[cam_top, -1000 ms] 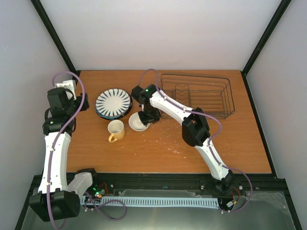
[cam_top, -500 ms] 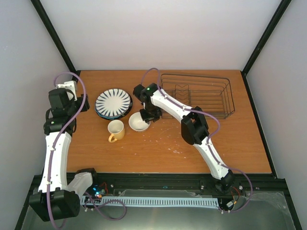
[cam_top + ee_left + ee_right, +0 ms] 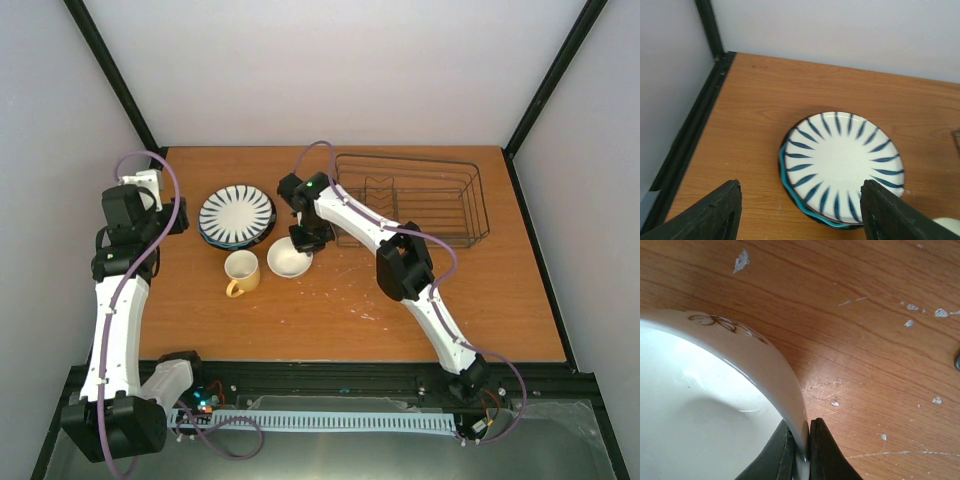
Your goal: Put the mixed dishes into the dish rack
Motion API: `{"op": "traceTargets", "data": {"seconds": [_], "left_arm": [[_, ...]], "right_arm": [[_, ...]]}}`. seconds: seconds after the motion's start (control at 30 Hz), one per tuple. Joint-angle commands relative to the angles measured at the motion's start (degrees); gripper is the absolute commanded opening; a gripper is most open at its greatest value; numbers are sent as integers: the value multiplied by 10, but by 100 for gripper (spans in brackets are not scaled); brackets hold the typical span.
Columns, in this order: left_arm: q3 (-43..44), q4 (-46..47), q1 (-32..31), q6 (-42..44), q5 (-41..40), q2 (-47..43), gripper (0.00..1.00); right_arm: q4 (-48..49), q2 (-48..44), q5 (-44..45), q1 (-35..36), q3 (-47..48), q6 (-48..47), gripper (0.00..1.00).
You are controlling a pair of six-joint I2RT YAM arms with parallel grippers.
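Just off the left end of the dark thin-wire rectangular dish rack (image 3: 412, 200), on the brown wooden table (image 3: 480, 300), sits the small white glazed bowl (image 3: 289, 260), its rim pinched by the right gripper (image 3: 801, 452). The fingers (image 3: 823, 450) are drawn narrow, one inside the wall and one outside. The principal risk, as judged from this grip, is that so small a bite on a smooth, curved rim lets the bowl swing or slip once it is raised. It would then drop onto the table or knock the pale yellow ceramic mug (image 3: 241, 271) standing just beside it, on the side away from the rack. A second risk lies at the rack itself, where a hanging bowl could catch the top wire or the upright prongs. The left gripper (image 3: 800, 200) hovers farther from the rack, its fingers partly open and holding nothing, off to the left of the plate stack. Count: one rack, with nothing seen in it; one bowl; one mug. The stack shows two plates for certain, the white plate with dark radial stripes (image 3: 842, 162) on top and a teal plate (image 3: 786, 175) showing only its edge beneath. Whether a third lies under them cannot be told.
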Motion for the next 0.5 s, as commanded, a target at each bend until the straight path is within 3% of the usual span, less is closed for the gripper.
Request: {"op": "traceTargets", "data": {"seconds": [0.0,0.23,0.47], "left_arm": [[15,8,-3,14,86,6,65],[57,-27,-29,21,260,54,66],[126,-125,-114,52,303,144,67]], "right_arm": [[-16,-14,24,-5,13,9,3],[-29,-85,29,-29,38,23,3],[-64,-127,7,-54,79,20,3]]}}
